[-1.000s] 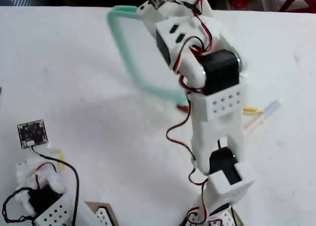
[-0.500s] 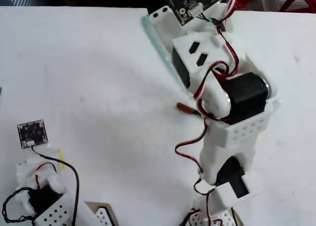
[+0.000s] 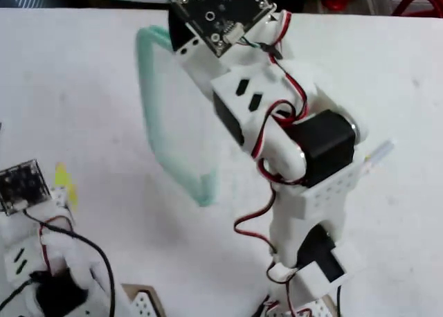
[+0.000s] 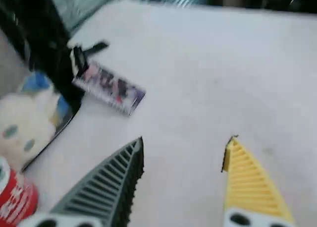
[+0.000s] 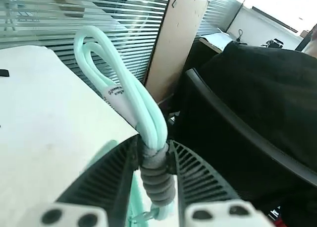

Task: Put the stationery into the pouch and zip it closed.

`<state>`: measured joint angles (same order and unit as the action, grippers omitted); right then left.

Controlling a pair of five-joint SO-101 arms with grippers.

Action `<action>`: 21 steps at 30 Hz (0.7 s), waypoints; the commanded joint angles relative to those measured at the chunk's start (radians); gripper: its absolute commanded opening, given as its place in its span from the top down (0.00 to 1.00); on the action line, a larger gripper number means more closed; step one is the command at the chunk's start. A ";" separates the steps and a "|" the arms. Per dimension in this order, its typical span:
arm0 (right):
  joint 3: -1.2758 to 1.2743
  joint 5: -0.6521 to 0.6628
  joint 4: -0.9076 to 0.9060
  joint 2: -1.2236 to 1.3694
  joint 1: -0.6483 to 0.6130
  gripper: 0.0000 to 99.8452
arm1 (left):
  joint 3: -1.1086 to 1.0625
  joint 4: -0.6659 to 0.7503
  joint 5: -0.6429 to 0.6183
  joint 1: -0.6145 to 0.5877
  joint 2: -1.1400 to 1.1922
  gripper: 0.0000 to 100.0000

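The mint-green looped cord (image 5: 130, 95) of the translucent mint-edged pouch (image 3: 176, 158) is clamped at its grey sleeve (image 5: 157, 177) by the right gripper (image 5: 151, 150); the pouch is suspended over the white table (image 3: 83, 75). The left gripper (image 4: 185, 142) is spread wide over the same table, nothing being held

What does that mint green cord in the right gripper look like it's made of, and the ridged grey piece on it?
The mint green cord is smooth and faintly glossy, probably silicone or soft plastic; it folds into a tight loop without creasing. The ridged grey piece, held by the right gripper, is matte, likely moulded rubber or plastic, with even ribs.
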<state>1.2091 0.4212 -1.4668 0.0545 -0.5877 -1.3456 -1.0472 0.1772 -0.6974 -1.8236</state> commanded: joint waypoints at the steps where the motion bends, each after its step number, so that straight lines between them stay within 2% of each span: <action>1: 0.031 -0.011 -0.004 -0.036 -0.002 0.98 | 0.196 0.012 -0.144 0.320 -0.002 0.73; 3: 0.031 -0.011 -0.004 -0.036 0.004 0.98 | 0.265 -0.009 -0.209 0.423 -0.002 0.73; 7: 0.031 -0.011 -0.005 -0.036 0.002 0.98 | 0.434 -0.046 -0.293 0.553 -0.002 0.72; 12: 0.031 -0.012 -0.005 -0.036 -0.002 0.98 | 0.569 -0.089 -0.305 0.757 -0.002 0.71; 15: 0.029 -0.018 -0.005 -0.035 -0.002 0.98 | 0.578 -0.095 -0.305 0.857 -0.002 0.70; 21: 0.032 -0.163 0.016 0.024 -0.004 0.98 | 0.485 -0.048 -0.269 1.018 -0.001 0.71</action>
<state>1.2091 0.3214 -1.4730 0.0591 -0.5831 -0.8132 -1.1393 -0.1158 0.2340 -1.8343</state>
